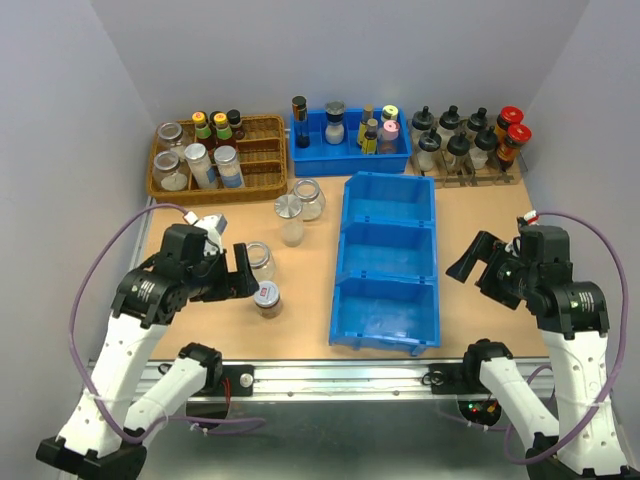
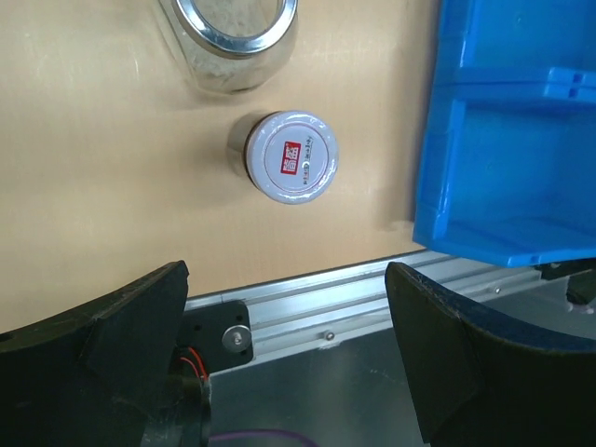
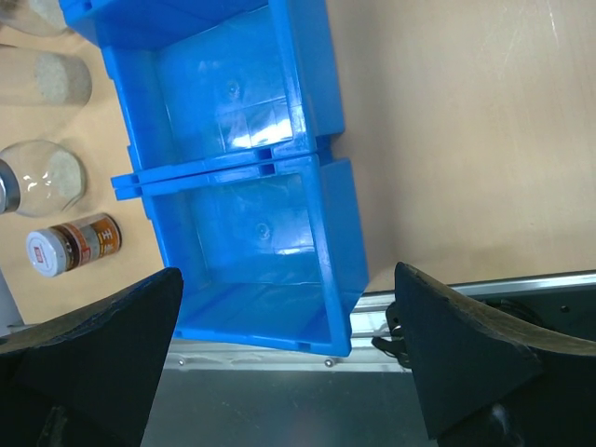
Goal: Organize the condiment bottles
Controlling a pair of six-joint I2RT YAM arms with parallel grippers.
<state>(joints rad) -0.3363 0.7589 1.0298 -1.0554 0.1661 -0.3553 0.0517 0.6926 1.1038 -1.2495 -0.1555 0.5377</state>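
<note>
A pale wooden table (image 1: 480, 300) is seen from above, with two white and black robot arms at its near edge. In the middle stands a long blue plastic bin (image 1: 388, 262) with three compartments in a near-to-far row, their bare blue floors showing.

Four small glass jars stand left of the bin:
- The small dark jar (image 2: 291, 156) is nearest. Its white lid carries a red square with white characters too small to read.
- A clear open-topped jar (image 1: 260, 260) stands just beyond it, holding pale grains.
- A silver-lidded jar (image 1: 290, 215) and a round clear jar (image 1: 310, 198) stand side by side, further away.

The left claw (image 2: 287, 279) hovers spread wide just near of the dark jar, touching nothing. The right claw (image 3: 287, 277) is also spread wide, right of the bin, and grips nothing.

Three containers line the far edge:
- A wicker basket (image 1: 262, 180) on the left holds clear jars and bottles with colourful caps.
- A blue tray (image 1: 350, 158) in the middle holds a tall dark bottle, a shaker and small bottles.
- A rack (image 1: 470, 172) on the right holds black-capped and red-capped bottles.
</note>
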